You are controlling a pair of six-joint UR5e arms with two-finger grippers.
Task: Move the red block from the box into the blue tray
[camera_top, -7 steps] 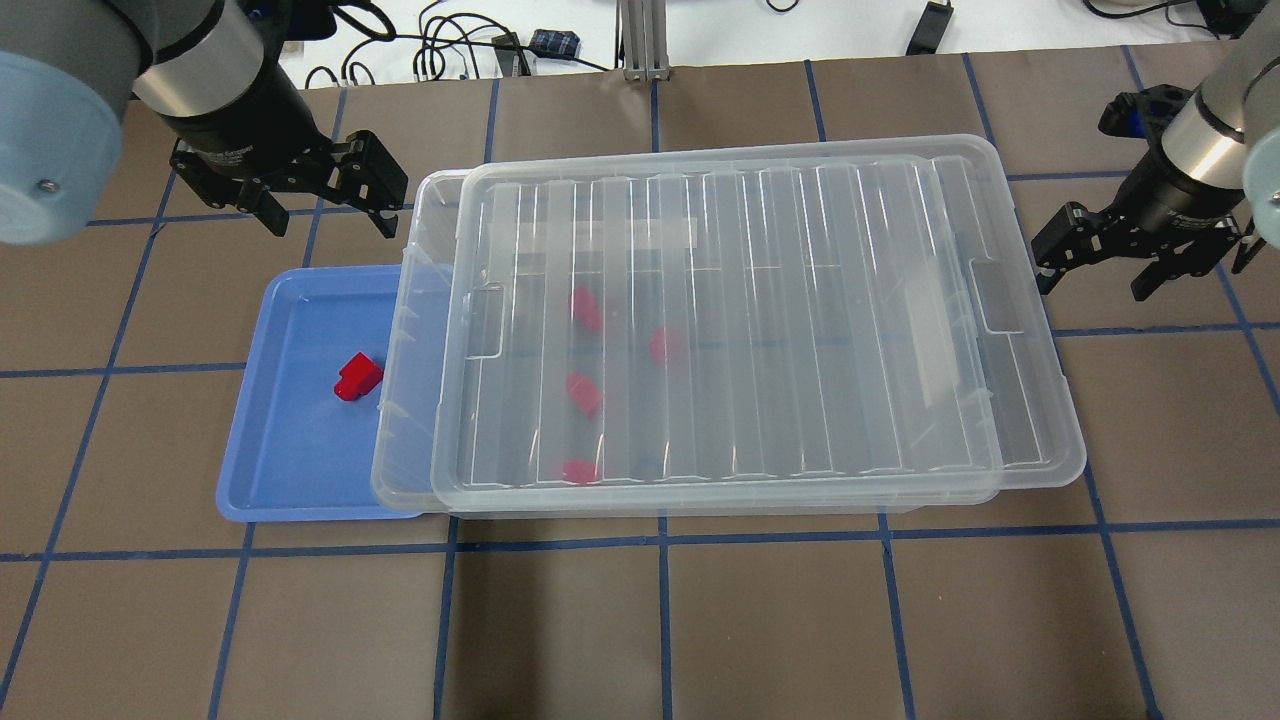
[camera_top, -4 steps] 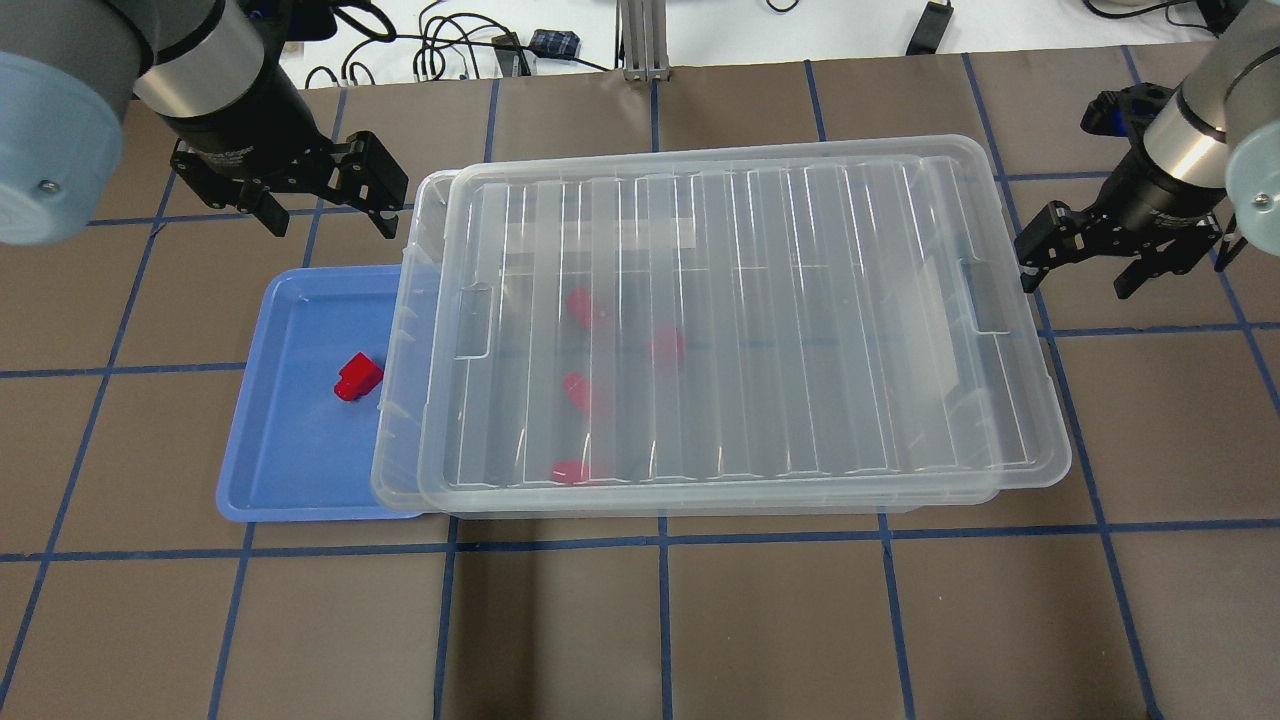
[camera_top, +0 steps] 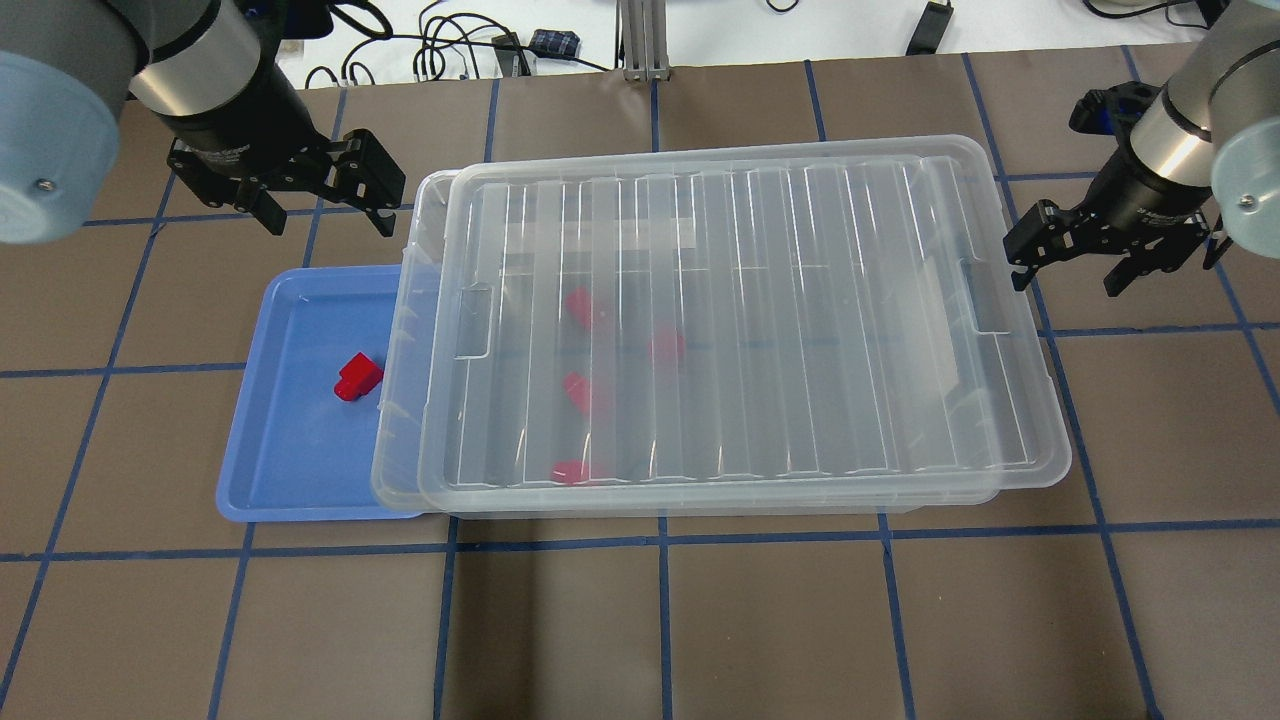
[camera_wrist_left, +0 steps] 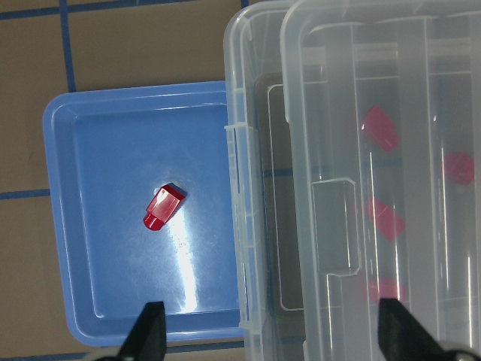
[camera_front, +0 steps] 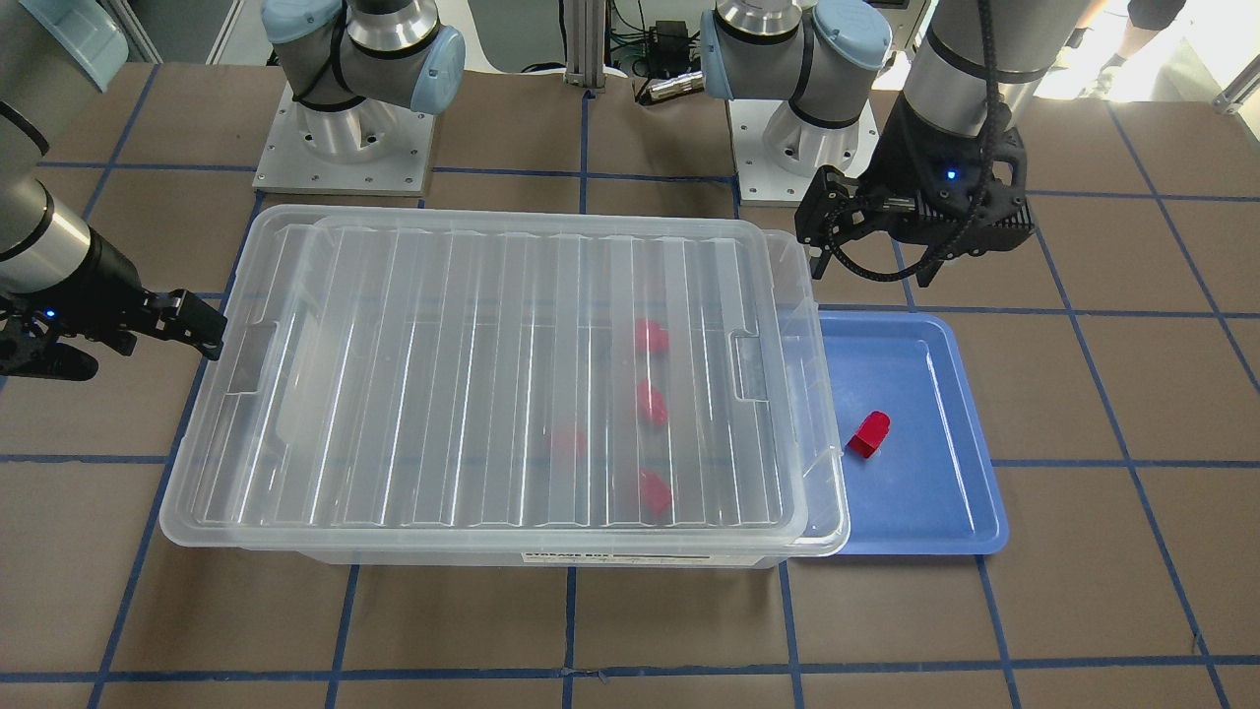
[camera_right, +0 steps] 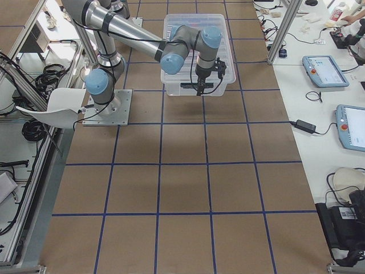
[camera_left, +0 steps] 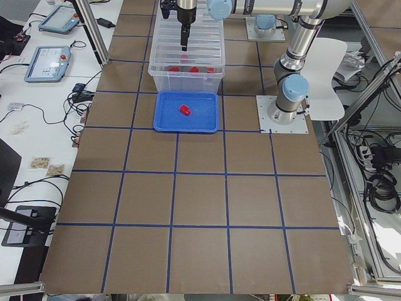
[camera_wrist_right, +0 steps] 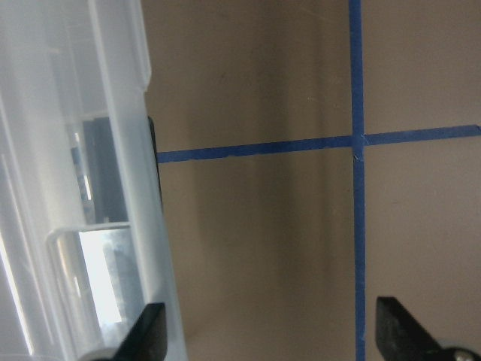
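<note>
- You have five small red plastic blocks. One red block (camera_top: 357, 377) lies in the shallow blue plastic tray (camera_top: 300, 460), and four others (camera_top: 580, 392) sit under the ribbed translucent lid (camera_top: 760, 330) of the large clear plastic box (camera_top: 398, 440).
- Only your front-facing view shows the white label strip (camera_front: 630, 557) on the box front.
- Compared with a second ago, the lid sits nearer the tray and the right gripper (camera_top: 1067, 278) nearer the lid's end. Its fingers are apart, as are those of the left gripper (camera_top: 330, 215), which is empty beyond the tray's far edge.
</note>
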